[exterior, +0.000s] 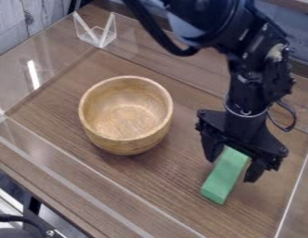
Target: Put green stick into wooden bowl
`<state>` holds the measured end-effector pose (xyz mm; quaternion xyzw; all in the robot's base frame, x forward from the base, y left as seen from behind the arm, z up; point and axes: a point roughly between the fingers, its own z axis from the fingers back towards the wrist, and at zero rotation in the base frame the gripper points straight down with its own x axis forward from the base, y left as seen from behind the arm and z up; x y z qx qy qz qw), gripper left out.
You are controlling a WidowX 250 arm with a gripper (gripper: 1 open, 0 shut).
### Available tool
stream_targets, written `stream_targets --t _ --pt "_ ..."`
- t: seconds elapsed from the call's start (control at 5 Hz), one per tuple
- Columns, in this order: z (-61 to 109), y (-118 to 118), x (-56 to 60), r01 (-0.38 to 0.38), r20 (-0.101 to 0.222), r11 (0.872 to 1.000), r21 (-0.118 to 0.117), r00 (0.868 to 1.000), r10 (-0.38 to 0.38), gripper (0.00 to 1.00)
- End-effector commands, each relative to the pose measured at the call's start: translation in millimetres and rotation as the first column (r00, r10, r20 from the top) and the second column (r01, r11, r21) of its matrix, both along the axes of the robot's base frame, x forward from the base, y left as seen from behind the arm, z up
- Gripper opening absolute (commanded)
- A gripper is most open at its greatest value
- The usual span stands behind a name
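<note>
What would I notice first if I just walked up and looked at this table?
Probably the bright green stick lying on the dark wooden table at the lower right, with the black gripper straddling it, jaws open. Next, the big round wooden bowl, empty, standing to the left of them.

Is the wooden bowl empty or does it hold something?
Empty: the wooden bowl shows only bare grain inside; the green stick lies on the table.

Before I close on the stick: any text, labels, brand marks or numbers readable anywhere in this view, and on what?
None readable.
Green stick: plain, no marking.
Wooden bowl: only wood grain.
Gripper and black arm: no legible label or brand at this picture size.
Table: no text or signs.
</note>
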<state>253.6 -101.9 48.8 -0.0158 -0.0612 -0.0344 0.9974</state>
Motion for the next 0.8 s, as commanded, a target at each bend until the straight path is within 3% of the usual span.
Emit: stream_targets --t 0.0,0.6 --pt "8.7 1.4 5.6 -0.006 0.051 1.0 -0.013 0.999 0.007 1.0" --pt "-12.3 4.2 7.4 -0.019 0.04 1.0 -0.004 0.999 0.019 1.0"
